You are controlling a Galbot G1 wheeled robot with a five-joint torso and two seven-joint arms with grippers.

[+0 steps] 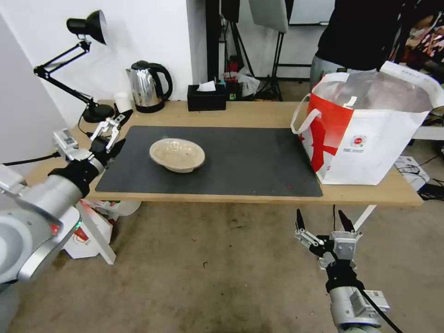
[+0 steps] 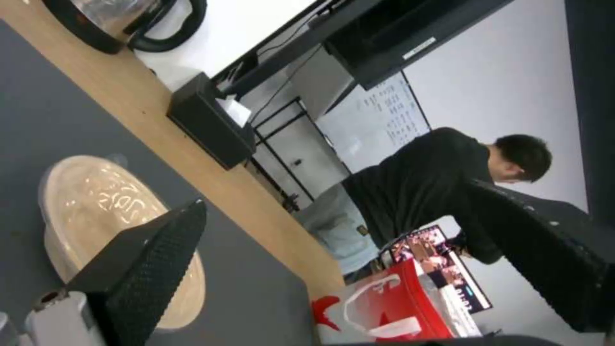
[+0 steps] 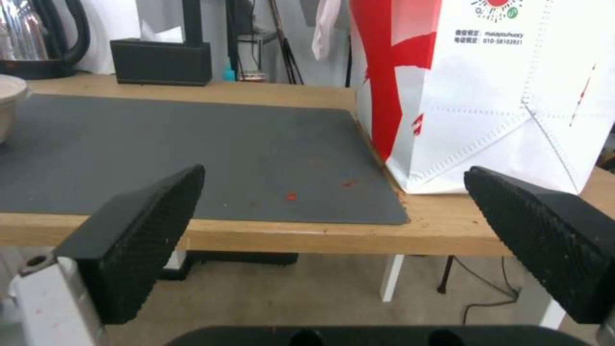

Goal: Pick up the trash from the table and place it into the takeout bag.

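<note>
One piece of trash, a shallow beige paper bowl [image 1: 177, 155], rests on the dark grey mat [image 1: 240, 159] of the light-wood table [image 1: 259, 113]. My left gripper [image 1: 116, 123] hovers open over the mat's left edge, pointing past the bowl [image 2: 96, 211] and well apart from it. The white and red takeout bag [image 1: 365, 125] stands open at the table's right end, its foil lining showing. In front of the table's front edge, my right gripper [image 1: 324, 221] hovers open and holds nothing.
A black desk lamp [image 1: 85, 64], a steel kettle [image 1: 147, 85] and a black tissue box [image 1: 206, 97] line the table's back edge. A person in black stands behind the bag. Red-and-white items lie on the floor under the table's left end.
</note>
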